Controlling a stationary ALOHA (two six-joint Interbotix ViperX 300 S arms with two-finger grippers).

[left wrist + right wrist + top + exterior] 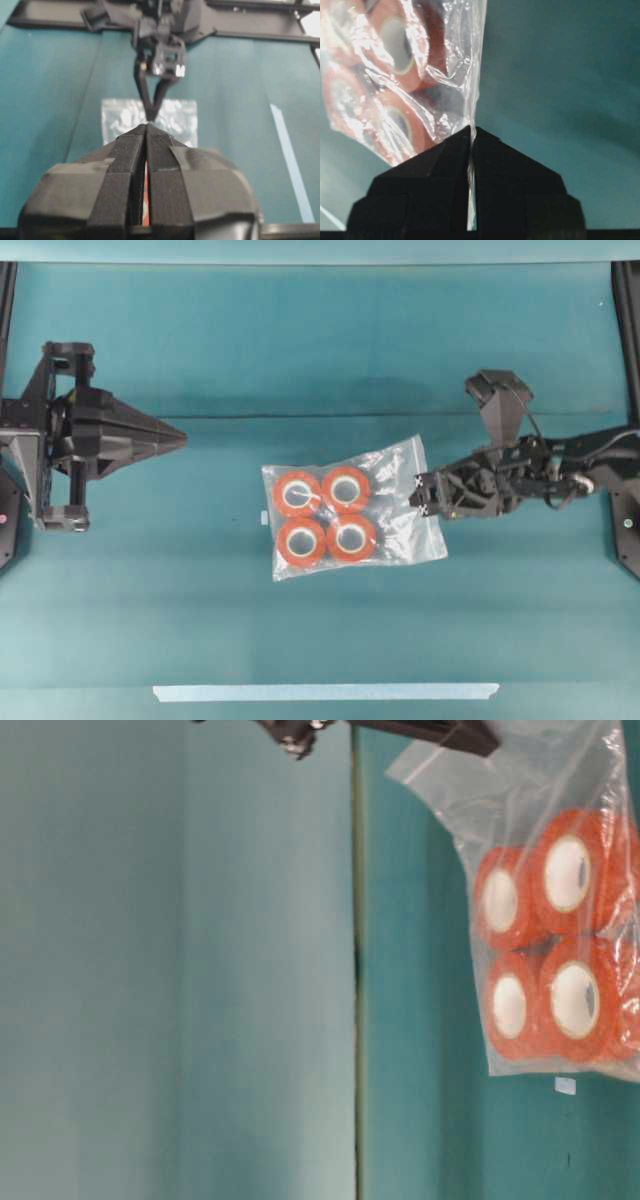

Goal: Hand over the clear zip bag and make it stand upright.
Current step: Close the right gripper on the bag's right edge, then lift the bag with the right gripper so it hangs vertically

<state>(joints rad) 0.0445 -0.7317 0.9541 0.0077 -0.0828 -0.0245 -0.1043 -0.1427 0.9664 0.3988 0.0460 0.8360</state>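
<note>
Across the middle of your workspace lies the teal table (320,340), and it fills most of the overhead view. Your right arm reaches in from the right edge, your left arm sits back at the left edge, well apart from everything else. Between them, slightly right of centre, you have the clear zip bag (385,495), crinkly and transparent, angled a little against the table's lines. Your right gripper (418,490) has its jaws clamped on the bag's right-hand edge; the right wrist view shows the thin plastic pinched in the seam between the two black fingers (430,175), with the bag spreading away beyond them. From the table-level view the bag (560,900) hangs against the teal backdrop, but you cannot tell from it whether the lower edge touches the table. Your left gripper (186,437) points toward the bag with its jaws together and nothing between them, as its own wrist view confirms. Inside the bag you see four orange tape rolls (325,515) with white cores, packed two by two and touching. Near the front edge of the table a pale tape strip (325,692) lies flat, well apart from the bag.
</note>
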